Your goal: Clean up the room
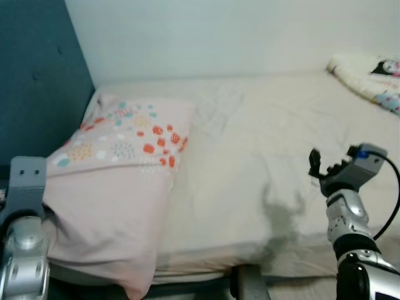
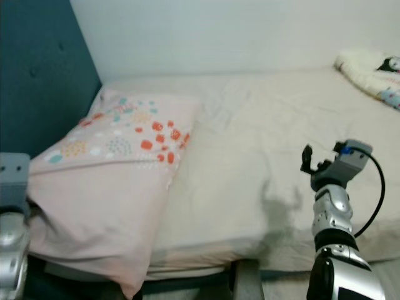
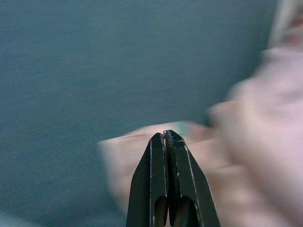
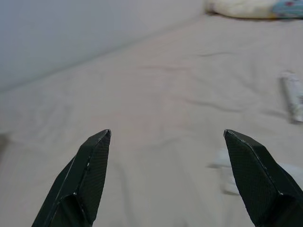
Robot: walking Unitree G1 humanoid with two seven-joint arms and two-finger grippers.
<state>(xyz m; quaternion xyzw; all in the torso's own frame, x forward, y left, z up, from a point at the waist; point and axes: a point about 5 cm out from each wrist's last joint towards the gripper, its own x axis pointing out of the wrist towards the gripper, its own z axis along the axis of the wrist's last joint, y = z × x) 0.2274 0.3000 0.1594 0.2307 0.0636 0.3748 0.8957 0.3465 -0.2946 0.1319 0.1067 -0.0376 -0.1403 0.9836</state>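
At the far left, the left gripper (image 3: 166, 137) has its two black fingers pressed together with nothing between them, pointing at the dark teal padded headboard (image 1: 34, 81) and the blurred pink edge of the pillow. The pale pink pillow with red, orange and teal dots (image 1: 122, 181) lies at the head of the bed, its lower corner hanging over the mattress edge. The cream sheet-covered mattress (image 1: 262, 144) stretches rightward, creased near the middle. The right gripper (image 4: 167, 137) hovers above the sheet near the front edge, its fingers spread wide and empty. At the far right corner lies a fluffy cream blanket with a patterned border (image 1: 365, 75).
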